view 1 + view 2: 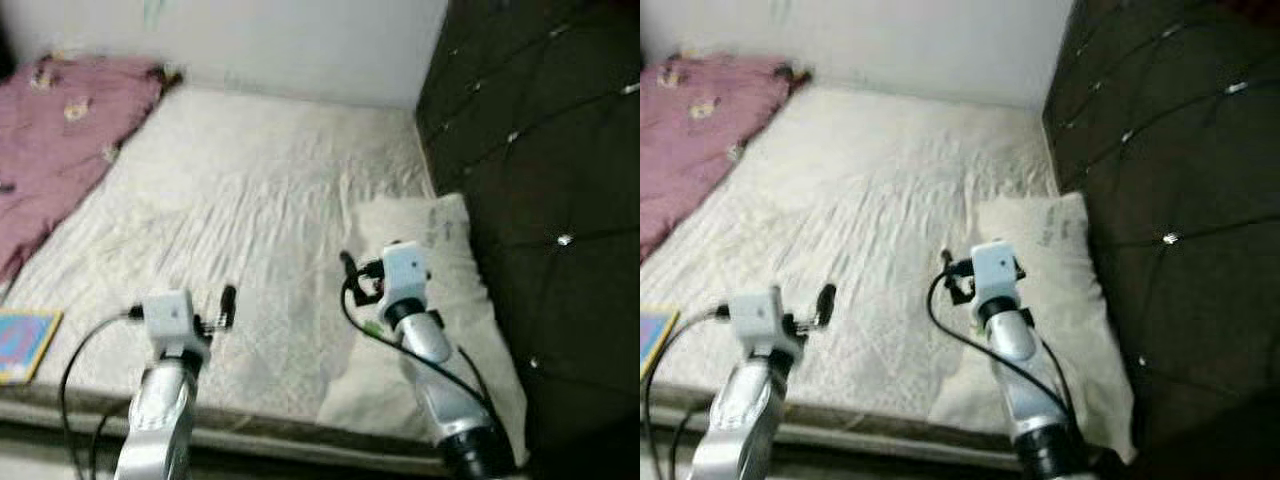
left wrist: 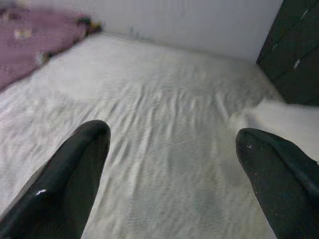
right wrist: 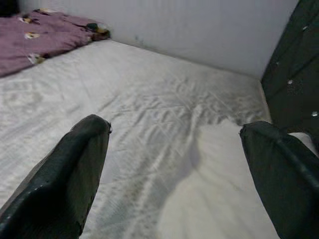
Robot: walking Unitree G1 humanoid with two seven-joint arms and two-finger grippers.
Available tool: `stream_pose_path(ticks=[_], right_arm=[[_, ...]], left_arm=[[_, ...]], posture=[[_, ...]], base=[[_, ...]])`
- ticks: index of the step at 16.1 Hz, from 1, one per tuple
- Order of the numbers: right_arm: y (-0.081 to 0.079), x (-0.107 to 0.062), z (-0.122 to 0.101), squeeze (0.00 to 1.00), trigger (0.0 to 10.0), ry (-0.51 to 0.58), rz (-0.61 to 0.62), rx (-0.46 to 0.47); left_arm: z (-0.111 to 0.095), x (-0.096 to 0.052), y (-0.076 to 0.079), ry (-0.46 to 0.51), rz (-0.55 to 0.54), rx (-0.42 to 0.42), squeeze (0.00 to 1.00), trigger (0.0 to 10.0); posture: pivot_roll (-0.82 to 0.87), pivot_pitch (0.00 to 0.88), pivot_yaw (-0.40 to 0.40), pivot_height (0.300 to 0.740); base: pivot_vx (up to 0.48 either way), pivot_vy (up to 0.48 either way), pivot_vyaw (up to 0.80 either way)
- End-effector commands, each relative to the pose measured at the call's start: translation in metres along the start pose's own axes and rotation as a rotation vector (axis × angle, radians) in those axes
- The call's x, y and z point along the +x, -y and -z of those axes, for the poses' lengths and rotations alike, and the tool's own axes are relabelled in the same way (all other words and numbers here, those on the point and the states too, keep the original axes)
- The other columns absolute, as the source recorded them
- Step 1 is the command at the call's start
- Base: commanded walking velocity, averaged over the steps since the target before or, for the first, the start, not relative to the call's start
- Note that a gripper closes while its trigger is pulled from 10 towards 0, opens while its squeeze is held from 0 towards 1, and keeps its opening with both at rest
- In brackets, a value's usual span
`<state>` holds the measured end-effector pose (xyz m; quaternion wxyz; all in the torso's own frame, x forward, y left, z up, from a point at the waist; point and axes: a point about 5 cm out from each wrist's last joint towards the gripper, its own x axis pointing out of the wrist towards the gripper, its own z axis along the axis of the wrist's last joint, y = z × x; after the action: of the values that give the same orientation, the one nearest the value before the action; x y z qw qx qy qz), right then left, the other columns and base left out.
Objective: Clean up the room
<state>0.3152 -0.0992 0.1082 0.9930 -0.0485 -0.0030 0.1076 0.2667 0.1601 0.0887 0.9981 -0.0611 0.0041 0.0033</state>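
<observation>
Facing a bed with a wrinkled off-white quilted sheet [image 1: 250, 200], both arms held out over its near edge. Left claw [image 1: 226, 306] spread wide, nothing between the fingers, hanging above bare sheet. Right claw [image 1: 347, 268] also spread, empty, at the inner edge of the flat cream pillow [image 1: 440, 300] that lies against the dark tufted headboard [image 1: 540, 180]. Clutter candidates: crumpled mauve patterned blanket [image 1: 60, 140] bunched in the far left corner by the white wall [image 1: 300, 40], well apart from both claws, and a blue-and-yellow flat book or card [image 1: 25, 342] at the bed's near left edge, just beside the left arm. Judgement: nothing grasped yet, target not committed. Risks: sheet is loose, so a low pinch at the pillow could catch sheet fabric too and drag it; blanket reach is long, leaning in could bump the mattress edge; views are soft, so depth on the thin book is uncertain.
</observation>
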Motion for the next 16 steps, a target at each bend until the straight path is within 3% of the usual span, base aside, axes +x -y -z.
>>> stream_pose_path(ticks=[1,6,16], right_arm=[[0.01,-0.001,0.004,0.0,10.0,-0.02,0.034,-0.007],[0.009,0.002,0.003,0.0,10.0,-0.018,0.027,-0.006],[0.003,0.01,0.003,0.0,10.0,-0.018,0.001,-0.012]], left_arm=[[0.004,-0.002,0.006,-0.016,0.003,-0.005,0.0,10.0],[0.005,-0.001,0.007,-0.03,0.008,-0.022,0.0,10.0],[0.008,0.002,0.012,-0.041,0.006,-0.045,0.0,10.0]], posture=[[0.04,0.036,-0.037,0.74],[0.04,0.029,-0.039,0.74],[0.04,0.026,-0.045,0.74]], base=[[0.0,0.0,0.0],[0.0,0.12,0.0],[0.0,0.48,-0.59]])
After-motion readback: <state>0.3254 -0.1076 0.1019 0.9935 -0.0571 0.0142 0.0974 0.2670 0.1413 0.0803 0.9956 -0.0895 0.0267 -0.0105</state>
